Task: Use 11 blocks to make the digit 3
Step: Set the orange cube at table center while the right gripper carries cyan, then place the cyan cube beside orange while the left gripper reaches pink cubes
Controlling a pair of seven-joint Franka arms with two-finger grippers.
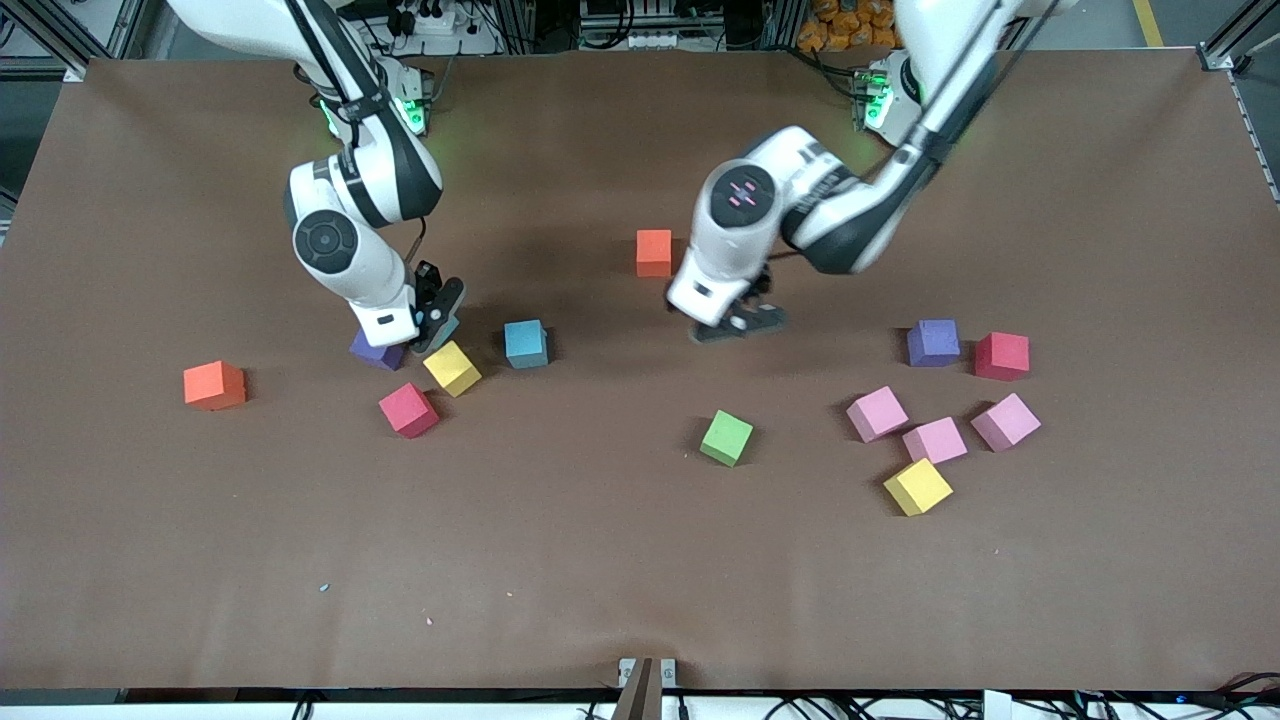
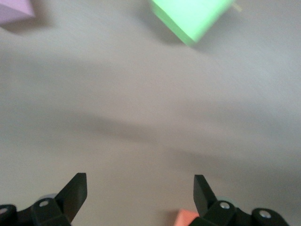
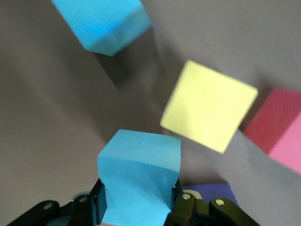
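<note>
The blocks lie scattered singly and no digit 3 figure shows. My right gripper [image 1: 438, 318] is shut on a teal block [image 3: 138, 174], low over a purple block [image 1: 375, 351] and beside a yellow block [image 1: 452, 368], a second teal block [image 1: 525, 343] and a red block [image 1: 408, 410]. My left gripper [image 1: 738, 322] is open and empty over bare table between an orange block [image 1: 654, 252] and a green block [image 1: 727, 438]. The left wrist view shows its open fingers [image 2: 75, 190], the green block [image 2: 190, 16] and the orange block's corner [image 2: 186, 217].
Another orange block [image 1: 214, 385] sits toward the right arm's end. Toward the left arm's end lie a purple block [image 1: 933, 342], a red block [image 1: 1002, 355], three pink blocks [image 1: 935, 440] and a yellow block [image 1: 918, 487].
</note>
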